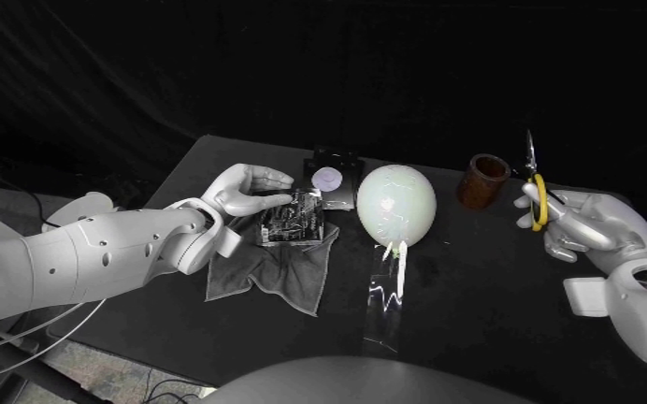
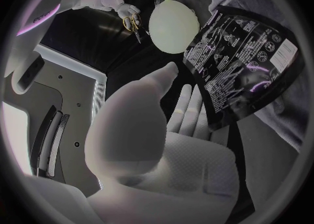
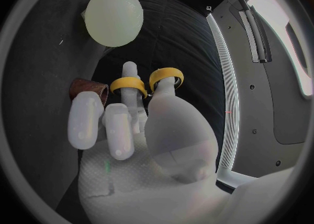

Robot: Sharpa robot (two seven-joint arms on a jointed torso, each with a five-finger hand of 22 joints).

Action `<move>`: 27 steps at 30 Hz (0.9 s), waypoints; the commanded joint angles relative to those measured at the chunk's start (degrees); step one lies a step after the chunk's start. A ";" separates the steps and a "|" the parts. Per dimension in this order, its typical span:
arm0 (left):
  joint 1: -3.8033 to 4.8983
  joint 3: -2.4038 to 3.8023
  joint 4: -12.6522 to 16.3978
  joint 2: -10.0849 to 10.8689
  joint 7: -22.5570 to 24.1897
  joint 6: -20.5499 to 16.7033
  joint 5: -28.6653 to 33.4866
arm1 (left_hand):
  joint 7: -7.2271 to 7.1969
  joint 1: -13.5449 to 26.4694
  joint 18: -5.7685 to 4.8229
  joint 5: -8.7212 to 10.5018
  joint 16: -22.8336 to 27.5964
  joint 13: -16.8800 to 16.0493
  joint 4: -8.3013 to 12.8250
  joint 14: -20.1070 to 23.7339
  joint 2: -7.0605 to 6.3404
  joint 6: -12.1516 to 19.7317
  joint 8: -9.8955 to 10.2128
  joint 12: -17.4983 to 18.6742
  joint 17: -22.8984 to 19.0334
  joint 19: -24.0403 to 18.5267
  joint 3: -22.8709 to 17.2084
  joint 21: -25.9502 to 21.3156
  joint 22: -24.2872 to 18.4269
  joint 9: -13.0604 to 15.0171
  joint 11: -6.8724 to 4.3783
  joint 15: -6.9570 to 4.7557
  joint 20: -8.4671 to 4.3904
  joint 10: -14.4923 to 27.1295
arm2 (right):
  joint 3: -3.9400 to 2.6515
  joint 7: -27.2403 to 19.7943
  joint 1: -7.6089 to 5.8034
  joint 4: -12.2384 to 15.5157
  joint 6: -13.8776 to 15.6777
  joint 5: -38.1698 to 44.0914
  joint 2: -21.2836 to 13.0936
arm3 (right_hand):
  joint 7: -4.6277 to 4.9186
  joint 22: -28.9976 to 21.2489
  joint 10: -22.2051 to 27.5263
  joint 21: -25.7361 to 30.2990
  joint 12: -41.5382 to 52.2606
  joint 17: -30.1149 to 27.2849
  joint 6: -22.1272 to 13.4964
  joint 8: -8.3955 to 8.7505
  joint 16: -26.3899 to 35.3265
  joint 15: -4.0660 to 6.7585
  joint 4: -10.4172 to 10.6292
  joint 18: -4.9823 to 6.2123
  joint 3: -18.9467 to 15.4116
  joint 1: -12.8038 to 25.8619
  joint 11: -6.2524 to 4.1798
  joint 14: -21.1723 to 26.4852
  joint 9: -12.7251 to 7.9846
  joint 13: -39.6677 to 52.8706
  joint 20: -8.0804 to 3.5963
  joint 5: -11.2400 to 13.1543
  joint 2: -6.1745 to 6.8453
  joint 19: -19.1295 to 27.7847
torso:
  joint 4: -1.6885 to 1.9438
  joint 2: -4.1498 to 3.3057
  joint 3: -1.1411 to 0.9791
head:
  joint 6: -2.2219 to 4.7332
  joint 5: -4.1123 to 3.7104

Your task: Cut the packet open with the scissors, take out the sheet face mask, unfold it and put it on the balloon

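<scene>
- step in hand: readying the cut. packet point(image 1: 290, 217) lies on a grey cloth point(image 1: 270, 282) beside the balloon point(image 1: 395, 201).
- left hand point(image 1: 250, 189) touches the packet's edge; can't tell if it grips.
- right hand point(image 1: 573, 226) grips the scissors point(image 1: 537, 194), blades up, well apart from the packet.
- next, likely: steady the packet, bring the blades across.

The packet point(image 1: 290, 220) is glossy black, covered in fine white print with small lilac marks. The balloon point(image 1: 395, 201) is pale greenish white. The scissors point(image 1: 537, 200) have yellow handle loops and silver blades. The cup point(image 1: 484, 180) is brown, the cloth point(image 1: 277, 278) grey, the table point(image 1: 485, 282) black.
</scene>
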State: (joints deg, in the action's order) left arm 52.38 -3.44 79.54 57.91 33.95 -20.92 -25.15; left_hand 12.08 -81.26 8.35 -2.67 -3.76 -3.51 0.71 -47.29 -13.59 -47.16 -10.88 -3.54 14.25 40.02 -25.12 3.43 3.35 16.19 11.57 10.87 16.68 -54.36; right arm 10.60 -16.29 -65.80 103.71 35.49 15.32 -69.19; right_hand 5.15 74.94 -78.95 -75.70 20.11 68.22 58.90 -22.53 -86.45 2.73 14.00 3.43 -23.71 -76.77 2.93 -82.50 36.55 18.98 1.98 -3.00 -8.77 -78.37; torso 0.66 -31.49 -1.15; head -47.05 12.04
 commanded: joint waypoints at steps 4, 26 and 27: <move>0.66 0.31 -1.84 -0.41 0.13 -0.10 2.66 | 0.41 -0.03 -0.90 -0.06 0.13 -0.09 0.02 0.98 0.39 0.45 0.34 0.02 -0.33 -1.17 0.96 -0.12 -0.04 -0.12 0.37 0.14 0.02 0.59 | -0.05 -1.11 0.00 0.00 -0.90 0.20 0.02 | -2.36 5.74 -4.81 0.51 -0.11 -0.78 2.05 0.24 0.49 1.76 -0.03 0.75 -0.53 -7.33 -4.14 -2.24 0.12 0.73 -0.01 0.19 -7.28 0.59 | 0.08 0.09 -0.05 | -0.16 -0.31; 8.95 0.75 -1.68 -3.42 -1.34 2.55 8.99 | 1.51 -1.42 2.24 -0.10 -4.22 -0.34 0.71 -6.43 3.33 -2.80 -0.95 -1.17 0.70 10.82 1.45 4.54 1.97 -0.11 -0.77 -1.88 -0.66 -3.85 | -0.08 4.75 -2.47 -2.15 -3.42 9.58 1.74 | -0.97 5.75 -2.53 0.94 -5.29 -1.24 -0.47 4.75 1.29 1.15 -11.91 0.84 0.49 -23.05 -3.30 -2.05 1.29 1.61 0.55 -3.41 -8.04 0.84 | -0.07 0.19 0.05 | 2.59 -5.34; 9.23 0.75 -1.62 -3.70 -1.42 2.73 9.22 | 1.41 -1.63 2.32 -0.43 -5.99 -0.49 0.66 -9.59 3.99 -3.47 -1.23 -1.74 1.41 12.93 0.99 5.78 2.47 -0.06 -1.16 -2.79 -1.25 -5.21 | -0.08 5.54 -3.02 -2.60 -3.55 10.65 2.08 | -0.74 5.81 -2.73 0.86 -5.50 -0.71 -0.46 4.88 1.19 1.08 -12.43 0.81 1.05 -23.74 -3.19 -2.18 1.36 1.53 0.59 -3.76 -8.12 0.78 | -0.08 0.17 0.01 | 2.83 -5.72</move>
State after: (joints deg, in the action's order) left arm 61.31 -2.75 77.59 54.54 33.05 -20.06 -18.65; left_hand 12.70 -82.98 10.22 -2.89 -9.45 -3.94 1.35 -56.24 -9.90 -50.51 -11.99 -5.10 15.54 52.64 -23.93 9.04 5.75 16.07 10.40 8.37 15.44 -59.38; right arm 10.66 -13.77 -68.29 101.56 33.90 20.45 -67.47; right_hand 3.90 74.95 -77.07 -74.83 14.79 67.35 58.53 -17.82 -85.31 2.00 8.52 3.58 -29.45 -88.49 3.69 -82.18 37.51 20.52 2.38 -6.60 -5.16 -77.54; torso 0.63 -31.32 -1.12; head -44.86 7.45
